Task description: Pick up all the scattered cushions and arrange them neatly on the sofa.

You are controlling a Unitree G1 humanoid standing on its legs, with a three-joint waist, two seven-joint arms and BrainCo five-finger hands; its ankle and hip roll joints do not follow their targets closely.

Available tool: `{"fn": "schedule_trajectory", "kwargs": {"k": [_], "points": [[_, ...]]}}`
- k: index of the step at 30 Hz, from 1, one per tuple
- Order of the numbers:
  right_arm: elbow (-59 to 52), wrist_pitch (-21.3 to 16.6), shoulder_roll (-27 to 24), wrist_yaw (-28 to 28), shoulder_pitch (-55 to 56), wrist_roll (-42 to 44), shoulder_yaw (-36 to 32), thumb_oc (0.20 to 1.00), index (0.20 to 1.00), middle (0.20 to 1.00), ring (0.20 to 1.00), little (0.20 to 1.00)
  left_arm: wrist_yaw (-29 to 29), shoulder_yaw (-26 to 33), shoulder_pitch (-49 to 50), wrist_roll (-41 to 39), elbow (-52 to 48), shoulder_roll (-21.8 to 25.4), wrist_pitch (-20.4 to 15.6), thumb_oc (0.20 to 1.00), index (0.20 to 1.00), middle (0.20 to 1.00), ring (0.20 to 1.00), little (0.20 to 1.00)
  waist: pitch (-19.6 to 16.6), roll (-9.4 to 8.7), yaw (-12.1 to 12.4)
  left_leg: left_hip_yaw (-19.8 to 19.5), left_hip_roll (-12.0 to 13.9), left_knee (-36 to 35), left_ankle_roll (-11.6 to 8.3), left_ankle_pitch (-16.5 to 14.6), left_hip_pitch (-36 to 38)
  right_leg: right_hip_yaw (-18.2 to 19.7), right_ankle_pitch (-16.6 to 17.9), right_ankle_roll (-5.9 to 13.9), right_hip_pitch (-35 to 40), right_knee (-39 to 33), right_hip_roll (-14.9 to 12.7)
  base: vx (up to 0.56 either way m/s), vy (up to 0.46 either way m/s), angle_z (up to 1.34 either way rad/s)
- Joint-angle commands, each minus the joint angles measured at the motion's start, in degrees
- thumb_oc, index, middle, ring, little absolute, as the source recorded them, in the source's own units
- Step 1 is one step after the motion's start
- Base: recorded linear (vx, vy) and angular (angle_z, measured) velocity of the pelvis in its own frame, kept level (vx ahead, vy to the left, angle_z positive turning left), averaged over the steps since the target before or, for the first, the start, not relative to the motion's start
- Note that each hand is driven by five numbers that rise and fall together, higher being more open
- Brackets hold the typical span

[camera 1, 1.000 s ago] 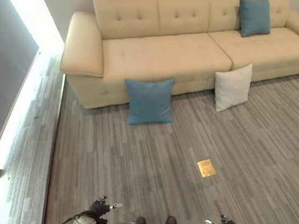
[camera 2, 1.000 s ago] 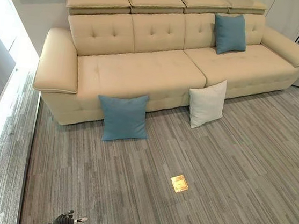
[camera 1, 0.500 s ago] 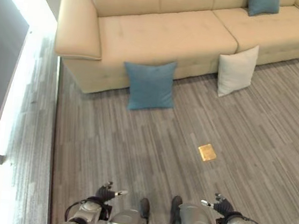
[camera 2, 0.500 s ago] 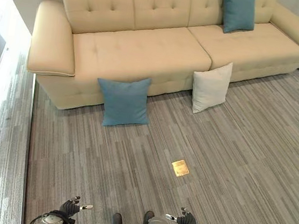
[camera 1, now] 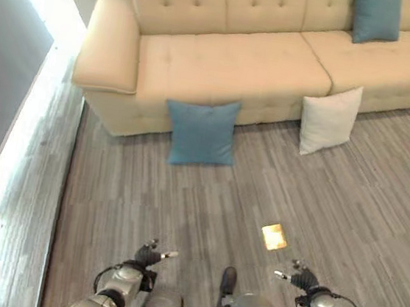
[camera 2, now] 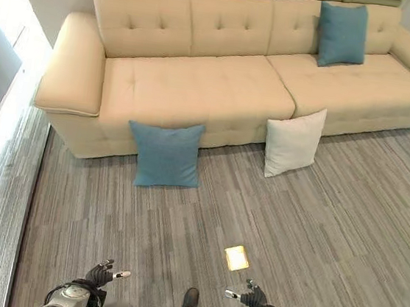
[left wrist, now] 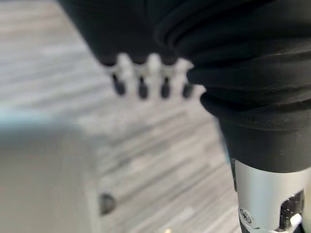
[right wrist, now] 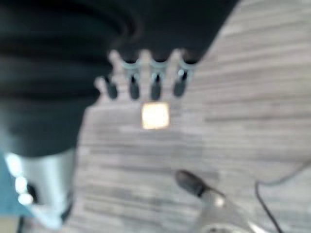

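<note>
Beige sofa (camera 2: pixel 212 88): one blue cushion (camera 2: pixel 342 34) on its seat; blue cushion (camera 2: pixel 165 154) and white cushion (camera 2: pixel 293 142) lean against its front. Left hand (camera 2: pixel 98 275), right hand (camera 2: pixel 249 298): fingers relaxed, empty, well short of the sofa.

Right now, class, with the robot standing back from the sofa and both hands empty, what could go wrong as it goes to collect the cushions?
1. The blue cushion and the white cushion only lean against the sofa front; a clumsy reach might topple them flat.
2. The yellow floor plate lies on the path ahead and could catch a foot.
3. The left hand and right hand hang low and open; a soft cushion may slip from a one-handed grip.
</note>
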Motion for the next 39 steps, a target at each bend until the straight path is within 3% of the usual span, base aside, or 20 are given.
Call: {"fn": "schedule_trajectory", "kwargs": {"k": [1, 2, 4, 5, 7, 9, 10, 11, 12, 14, 17, 19, 20, 21, 26, 27, 29, 30, 39], "points": [[-1.5, -1.1, -2.4, -1.1, 0.4, 1.7, -1.3, 1.000, 1.000, 1.000, 1.000, 1.000, 0.6, -3.3, -2.1, -0.6, -0.4, 0.2, -1.2, 1.000, 1.000, 1.000, 1.000, 1.000, 0.2, 0.96, -0.8, 4.4, -1.9, -15.3, 2.78, 7.3, 3.8, 3.9, -0.8, 7.03, 2.1, 1.6, -1.1, 0.32, 0.104, 0.80], [-1.4, -1.2, -2.5, -1.1, 0.4, 1.7, -1.4, 1.000, 1.000, 1.000, 1.000, 1.000, 0.7, -3.1, -2.4, -0.6, 0.0, 0.1, -1.0, 1.000, 1.000, 1.000, 1.000, 1.000, 0.0, 1.16, -0.9, 6.5, -0.9, -16.9, 2.21, 9.8, 2.3, 3.6, -1.8, 7.04, 2.7, 1.7, -1.2, 0.42, 0.206, 0.56], [-1.4, -0.8, -2.0, -0.7, 0.6, 1.0, -1.3, 1.000, 1.000, 1.000, 1.000, 1.000, 0.5, -2.7, -1.5, -0.8, 0.6, -0.1, -1.0, 1.000, 1.000, 1.000, 1.000, 1.000, -1.0, 1.64, -0.8, 4.3, -2.5, -19.2, 3.34, 8.4, 5.1, 3.5, -3.1, 7.57, 3.3, 3.7, -2.0, 0.37, 0.280, 0.28], [-1.6, -0.8, -1.6, -0.5, 0.6, 0.6, -1.5, 1.000, 1.000, 1.000, 1.000, 1.000, 0.2, -2.4, -0.7, -0.7, 0.9, -0.2, -0.9, 1.000, 1.000, 1.000, 1.000, 1.000, -1.4, 2.07, -0.2, 4.2, -3.8, -19.7, 4.87, 7.2, 6.7, 3.6, -3.4, 8.65, 2.5, 8.7, -3.9, 0.31, 0.355, -0.05], [-2.4, -0.8, -1.6, -0.6, -0.5, -0.9, -0.5, 1.000, 1.000, 1.000, 1.000, 1.000, 0.1, -2.4, -0.5, -0.7, 1.2, 0.2, -0.7, 1.000, 1.000, 1.000, 1.000, 1.000, 0.0, 2.44, 0.2, 4.3, -5.1, -19.8, 7.14, 5.4, 9.4, 4.8, 0.7, 10.76, -2.0, 20.0, -7.0, 0.22, 0.302, -0.35], [-3.1, -0.9, -1.7, -0.6, -1.0, -0.7, 0.0, 1.000, 1.000, 1.000, 1.000, 1.000, 0.0, -3.1, -1.3, -0.1, 1.2, 0.8, -0.7, 1.000, 1.000, 1.000, 1.000, 1.000, 1.0, 2.75, -0.6, 3.2, -5.1, -19.8, 7.67, 4.9, 10.5, 7.3, 1.2, 10.24, -5.2, 25.5, -6.1, 0.18, 0.132, -0.10], [-2.9, -0.9, -1.7, -0.4, -1.2, -0.5, 0.1, 1.000, 1.000, 1.000, 1.000, 1.000, 0.0, -3.2, -1.3, 0.5, 1.2, 1.1, -0.9, 1.000, 1.000, 1.000, 1.000, 1.000, 1.2, 3.21, -1.5, 2.1, -5.2, -20.2, 7.76, 4.2, 11.9, 9.6, -0.2, 9.46, -8.5, 25.7, -3.5, 0.17, 0.082, 0.70], [-2.9, -0.9, -1.7, -0.4, -1.2, -0.4, 0.1, 1.000, 1.000, 1.000, 1.000, 1.000, 0.0, -3.2, -1.3, 0.5, 1.2, 1.1, -0.9, 1.000, 1.000, 1.000, 1.000, 1.000, 1.0, 3.27, -1.4, 2.1, -5.2, -20.2, 7.74, 4.2, 11.7, 9.6, -0.1, 9.43, -8.6, 25.6, -3.4, 0.27, 0.052, 0.95], [-2.9, -1.1, -1.8, -0.3, -1.5, -0.4, 0.2, 1.000, 1.000, 1.000, 1.000, 1.000, 0.0, -2.6, -1.7, 0.3, 1.2, 1.6, -1.0, 1.000, 1.000, 1.000, 1.000, 1.000, 0.9, 3.24, -1.9, 1.4, -5.6, -21.2, 7.45, 3.6, 13.5, 9.8, -0.6, 9.03, -9.3, 20.5, -1.7, 0.31, -0.021, 0.74], [-3.1, -1.2, -1.7, -0.2, -1.6, -0.4, 0.3, 1.000, 1.000, 1.000, 1.000, 1.000, 0.0, -2.2, -2.3, 0.8, 1.6, 2.0, -0.9, 1.000, 1.000, 1.000, 1.000, 1.000, 0.5, 2.47, -3.1, 0.1, -6.9, -21.6, 7.12, 2.1, 16.1, 10.2, 2.2, 9.68, -11.6, 13.1, 0.6, 0.42, -0.044, 0.37], [-3.5, -1.0, -2.0, 0.0, -0.9, -0.8, -0.1, 1.000, 1.000, 1.000, 1.000, 1.000, -0.1, -2.4, -2.3, 1.6, 1.9, 1.6, -0.9, 1.000, 1.000, 1.000, 1.000, 1.000, 0.0, 2.41, -4.2, -1.0, -7.3, -20.7, 6.65, 0.4, 18.4, 8.3, 3.0, 9.65, -10.7, 10.2, 0.3, 0.29, -0.068, 0.48], [-3.0, -1.2, -2.6, 0.2, 0.3, -1.1, -0.1, 1.000, 1.000, 1.000, 1.000, 1.000, -0.6, -2.5, -1.3, 2.1, 2.1, 0.9, -0.8, 1.000, 1.000, 1.000, 1.000, 1.000, -2.2, 2.96, -4.4, -1.5, -6.4, -19.8, 5.29, 1.0, 19.2, 9.6, 2.6, 8.17, -6.7, 7.5, 1.3, 0.44, -0.255, 0.37], [-3.6, -1.5, -3.4, 0.2, 1.1, -0.1, -0.2, 1.000, 1.000, 1.000, 1.000, 1.000, -0.6, -3.5, -1.8, 1.7, 1.3, 0.7, -0.8, 1.000, 1.000, 1.000, 1.000, 1.000, -2.2, 2.08, -4.6, -1.3, -5.1, -11.7, 2.73, 2.3, 17.0, 9.3, 2.2, 6.75, -3.0, 5.2, 1.6, 0.31, -0.287, -0.08], [-3.3, -1.3, -3.3, 0.3, 1.2, 0.1, -0.1, 1.000, 1.000, 1.000, 1.000, 1.000, -0.7, -3.6, -2.0, 1.6, 1.3, 0.6, -0.8, 1.000, 1.000, 1.000, 1.000, 1.000, -2.1, 1.86, -4.4, -1.5, -4.8, -10.8, 2.42, 2.5, 16.5, 9.2, 1.8, 6.33, -2.3, 4.9, 1.8, 0.22, -0.227, -0.01], [-3.0, -1.1, -3.4, 0.4, 1.2, 0.7, 0.1, 1.000, 1.000, 1.000, 1.000, 1.000, -0.3, -4.4, -2.0, 1.3, 0.8, 0.2, -0.8, 1.000, 1.000, 1.000, 1.000, 1.000, -2.1, 0.85, -3.1, -4.3, -5.6, -14.0, 3.41, 1.3, 13.0, 10.2, 1.1, 6.80, -0.5, 3.0, 1.1, 0.08, 0.000, -0.05], [-2.0, -0.9, -3.2, 0.5, 1.5, 0.1, 0.2, 1.000, 1.000, 1.000, 1.000, 1.000, -0.1, -3.9, -1.1, 1.0, 1.8, -0.1, -0.6, 1.000, 1.000, 1.000, 1.000, 1.000, -2.3, 1.15, -2.3, -5.9, -5.6, -18.0, 4.03, 3.2, 11.8, 10.5, 0.3, 7.09, -0.1, 3.7, 1.1, 0.18, 0.121, -0.26], [-2.2, -1.0, -3.0, 0.5, 1.7, 0.2, 0.1, 1.000, 1.000, 1.000, 1.000, 1.000, -0.2, -4.1, -1.0, 1.3, 2.0, 0.1, -0.6, 1.000, 1.000, 1.000, 1.000, 1.000, -2.4, 1.27, -2.8, -5.1, -5.5, -20.0, 3.99, 4.2, 12.8, 10.4, 0.3, 6.93, 0.0, 4.0, 1.1, 0.12, 0.133, -0.39], [-2.5, -1.0, -2.7, 0.3, 1.5, -0.1, 0.0, 1.000, 1.000, 1.000, 1.000, 1.000, -0.3, -3.5, -0.4, 1.4, 2.1, 0.4, -0.5, 1.000, 1.000, 1.000, 1.000, 1.000, -3.0, 1.34, -2.4, -5.0, -6.3, -22.9, 4.89, 4.2, 15.0, 11.0, 0.6, 7.32, 0.1, 4.1, 1.1, 0.09, 0.130, -0.43], [-3.1, -1.1, -2.2, 0.3, 0.1, -0.4, 0.0, 1.000, 1.000, 1.000, 1.000, 1.000, -0.3, -1.5, 0.8, 1.0, 2.7, 1.6, -0.6, 1.000, 1.000, 1.000, 1.000, 1.000, -2.2, 1.57, -1.1, -3.2, -7.2, -22.4, 6.72, 3.0, 15.8, 13.2, 1.6, 9.24, -2.0, 6.9, 0.3, 0.01, 0.086, -0.20]]}}
